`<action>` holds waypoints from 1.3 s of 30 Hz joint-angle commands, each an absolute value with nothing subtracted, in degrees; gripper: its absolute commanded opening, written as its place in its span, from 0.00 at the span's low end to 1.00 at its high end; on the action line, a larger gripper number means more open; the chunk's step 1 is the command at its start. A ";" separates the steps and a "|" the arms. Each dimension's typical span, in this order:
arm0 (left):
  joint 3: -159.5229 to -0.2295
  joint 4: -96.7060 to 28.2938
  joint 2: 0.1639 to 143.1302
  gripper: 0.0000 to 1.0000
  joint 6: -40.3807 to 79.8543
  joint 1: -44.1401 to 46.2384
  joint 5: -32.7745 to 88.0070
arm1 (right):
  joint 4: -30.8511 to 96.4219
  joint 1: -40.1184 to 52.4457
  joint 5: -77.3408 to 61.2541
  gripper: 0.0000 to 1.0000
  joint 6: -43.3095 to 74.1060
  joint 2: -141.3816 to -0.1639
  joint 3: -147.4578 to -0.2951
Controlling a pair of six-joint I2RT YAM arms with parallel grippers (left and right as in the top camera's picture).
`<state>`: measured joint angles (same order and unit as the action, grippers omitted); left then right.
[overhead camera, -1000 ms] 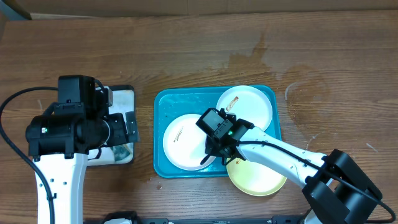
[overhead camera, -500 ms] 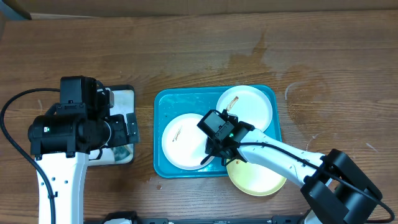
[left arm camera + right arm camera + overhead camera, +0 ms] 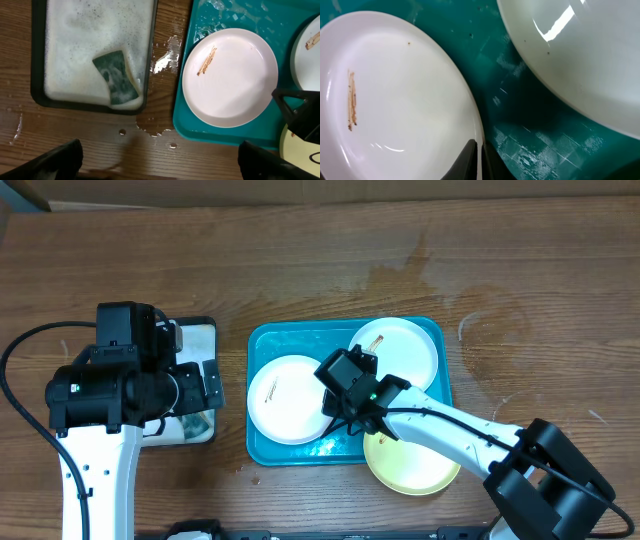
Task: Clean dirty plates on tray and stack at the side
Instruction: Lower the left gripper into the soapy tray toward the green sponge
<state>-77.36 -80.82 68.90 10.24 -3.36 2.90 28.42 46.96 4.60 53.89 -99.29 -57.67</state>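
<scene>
Your right gripper [image 3: 479,156] is pinched shut on the thin rim of the left white plate [image 3: 285,398], which lies flat in the turquoise tray [image 3: 300,340] with its brown smear [image 3: 206,54] uncleaned. The bite is shallow and the tray floor is wet, so expect the rim to slip free if you lift or drag quickly. Tilting it may knock the second white plate [image 3: 400,352] just beside it, or the yellow-green plate [image 3: 415,465] overlapping the tray's near corner under the arm. Your left gripper [image 3: 160,164] hangs wide open and empty near the black tray [image 3: 37,75], where the sponge [image 3: 117,77] lies in foam.
</scene>
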 commanded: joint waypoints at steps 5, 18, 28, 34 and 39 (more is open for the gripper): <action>-71.70 -77.10 69.10 1.00 20.10 -3.38 -4.16 | 29.02 46.54 5.96 0.20 53.47 -99.15 -57.36; -53.25 -59.20 70.96 0.72 31.29 -8.10 -8.84 | 29.74 46.54 2.46 0.39 50.76 -99.15 -55.90; -51.86 -50.48 84.66 0.60 29.10 -12.14 -7.64 | 28.47 46.54 2.48 0.47 50.76 -99.15 -55.51; -51.86 -48.73 92.16 0.67 25.54 -12.05 -7.01 | 28.51 46.54 2.50 0.51 50.76 -99.15 -55.51; -51.86 -45.04 95.81 0.42 20.38 -12.03 -3.77 | 28.01 46.54 2.50 0.51 50.76 -99.15 -55.51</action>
